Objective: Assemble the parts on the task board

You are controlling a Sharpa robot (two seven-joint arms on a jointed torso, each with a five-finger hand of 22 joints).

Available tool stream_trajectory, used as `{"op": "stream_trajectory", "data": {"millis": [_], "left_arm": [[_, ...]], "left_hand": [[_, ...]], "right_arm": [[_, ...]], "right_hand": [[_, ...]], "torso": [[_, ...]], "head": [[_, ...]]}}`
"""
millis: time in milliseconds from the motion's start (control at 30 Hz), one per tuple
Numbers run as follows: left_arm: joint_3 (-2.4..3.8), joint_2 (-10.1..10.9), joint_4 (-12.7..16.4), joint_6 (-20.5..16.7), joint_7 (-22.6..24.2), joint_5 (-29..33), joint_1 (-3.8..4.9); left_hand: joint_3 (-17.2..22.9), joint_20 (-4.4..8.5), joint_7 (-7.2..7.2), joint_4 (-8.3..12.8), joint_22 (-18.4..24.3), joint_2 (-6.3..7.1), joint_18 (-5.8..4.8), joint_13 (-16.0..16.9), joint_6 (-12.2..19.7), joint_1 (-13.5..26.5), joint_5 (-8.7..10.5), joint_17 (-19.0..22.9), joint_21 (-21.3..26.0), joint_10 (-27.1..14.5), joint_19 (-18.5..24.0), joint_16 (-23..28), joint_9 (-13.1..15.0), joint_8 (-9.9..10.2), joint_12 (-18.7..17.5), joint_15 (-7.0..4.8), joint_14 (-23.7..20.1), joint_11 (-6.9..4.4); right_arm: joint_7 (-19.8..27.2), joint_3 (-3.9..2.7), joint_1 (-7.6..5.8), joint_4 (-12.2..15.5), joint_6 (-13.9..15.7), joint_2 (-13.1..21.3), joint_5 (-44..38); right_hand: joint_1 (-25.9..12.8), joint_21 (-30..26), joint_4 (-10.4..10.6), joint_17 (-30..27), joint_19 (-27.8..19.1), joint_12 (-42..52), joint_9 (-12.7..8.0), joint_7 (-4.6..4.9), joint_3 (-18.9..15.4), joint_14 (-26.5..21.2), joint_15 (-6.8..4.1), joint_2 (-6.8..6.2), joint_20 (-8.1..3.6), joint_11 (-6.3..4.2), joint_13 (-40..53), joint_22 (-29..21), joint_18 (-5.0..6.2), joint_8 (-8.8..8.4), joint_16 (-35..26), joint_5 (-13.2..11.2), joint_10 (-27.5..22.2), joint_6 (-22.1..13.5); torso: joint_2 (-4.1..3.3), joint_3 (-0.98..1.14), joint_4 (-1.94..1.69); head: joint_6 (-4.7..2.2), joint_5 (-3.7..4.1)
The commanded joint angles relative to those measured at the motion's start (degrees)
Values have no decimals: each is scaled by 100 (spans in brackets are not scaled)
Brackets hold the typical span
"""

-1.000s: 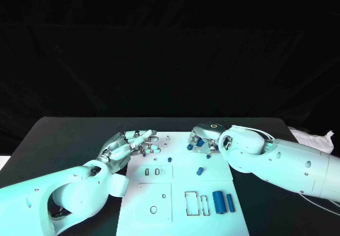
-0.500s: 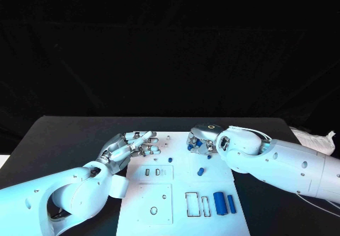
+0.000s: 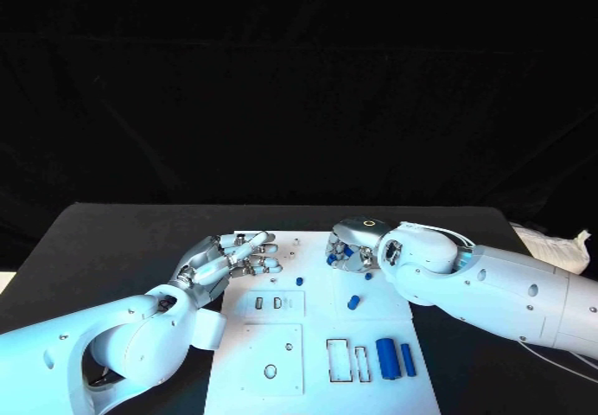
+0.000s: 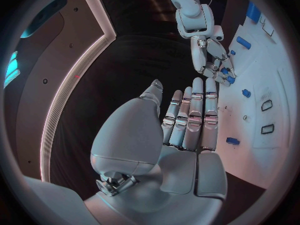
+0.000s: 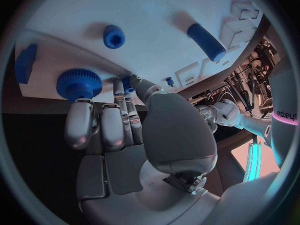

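The white task board (image 3: 318, 346) lies mid-table. My right hand (image 3: 354, 249) is at its far edge, fingers curled down, tips against the rim of a blue gear (image 5: 79, 83). Whether it grips the gear I cannot tell. Close by the gear are a blue block (image 5: 26, 62) and a round blue peg (image 5: 114, 36). A short blue cylinder (image 3: 353, 302) lies loose mid-board. Two long blue pieces (image 3: 394, 357) lie side by side near the board's front right. My left hand (image 3: 237, 258) is over the board's far left corner, fingers straight and holding nothing.
Empty cut-outs mark the board: two small slots (image 3: 267, 303), a round hole (image 3: 270, 370) and two rectangles (image 3: 346, 358). A small blue peg (image 3: 299, 280) stands between the hands. White cloth or paper (image 3: 557, 245) lies at the table's right edge.
My right hand has crept a little to the left and slightly down at the board's far edge. The left hand has barely moved.
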State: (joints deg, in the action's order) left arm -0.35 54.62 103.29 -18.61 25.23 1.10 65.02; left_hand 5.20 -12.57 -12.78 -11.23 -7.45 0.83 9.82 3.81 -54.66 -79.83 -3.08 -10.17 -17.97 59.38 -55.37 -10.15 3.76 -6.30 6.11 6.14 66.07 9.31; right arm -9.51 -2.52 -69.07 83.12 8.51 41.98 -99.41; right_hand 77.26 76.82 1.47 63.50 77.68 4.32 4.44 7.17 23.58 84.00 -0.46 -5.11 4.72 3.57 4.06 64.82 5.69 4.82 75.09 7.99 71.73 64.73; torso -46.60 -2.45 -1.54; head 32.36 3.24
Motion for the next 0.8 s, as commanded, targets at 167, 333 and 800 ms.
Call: {"op": "stream_trajectory", "data": {"millis": [167,333,800], "left_arm": [[5,-4,4,106,-4,13,8],[5,2,1,97,-7,13,8],[5,-2,17,89,-9,13,8]], "left_hand": [[-12,-15,-48,37,12,-44,63,-5,5,3,0,-9,32,4,-24,39,-5,32,-34,42,0,53],[-12,-16,-52,50,17,-48,63,-5,7,-7,0,-15,39,2,-26,48,-5,40,-43,44,2,56],[-11,-17,-54,61,21,-53,63,-4,6,-17,0,-19,43,2,-29,55,-4,45,-49,45,3,57]], "right_arm": [[-68,6,12,52,669,-22,25],[-170,6,1,55,928,-94,33],[-367,5,-107,-224,1231,-513,29]], "right_hand": [[101,125,3,46,86,24,129,-49,146,260,-81,273,-25,-52,17,179,-114,81,81,-101,220,186],[93,139,12,41,93,21,138,-48,153,256,-87,282,-25,-57,18,200,-118,82,83,-102,240,195],[85,155,8,23,90,-28,152,-26,165,244,-86,250,-18,-46,4,217,-120,53,85,-106,215,165]], "torso": [[-22,-4,-11],[-32,-8,-26],[-58,-19,-27]], "head": [[-32,0],[-20,-5],[-48,-43]]}}
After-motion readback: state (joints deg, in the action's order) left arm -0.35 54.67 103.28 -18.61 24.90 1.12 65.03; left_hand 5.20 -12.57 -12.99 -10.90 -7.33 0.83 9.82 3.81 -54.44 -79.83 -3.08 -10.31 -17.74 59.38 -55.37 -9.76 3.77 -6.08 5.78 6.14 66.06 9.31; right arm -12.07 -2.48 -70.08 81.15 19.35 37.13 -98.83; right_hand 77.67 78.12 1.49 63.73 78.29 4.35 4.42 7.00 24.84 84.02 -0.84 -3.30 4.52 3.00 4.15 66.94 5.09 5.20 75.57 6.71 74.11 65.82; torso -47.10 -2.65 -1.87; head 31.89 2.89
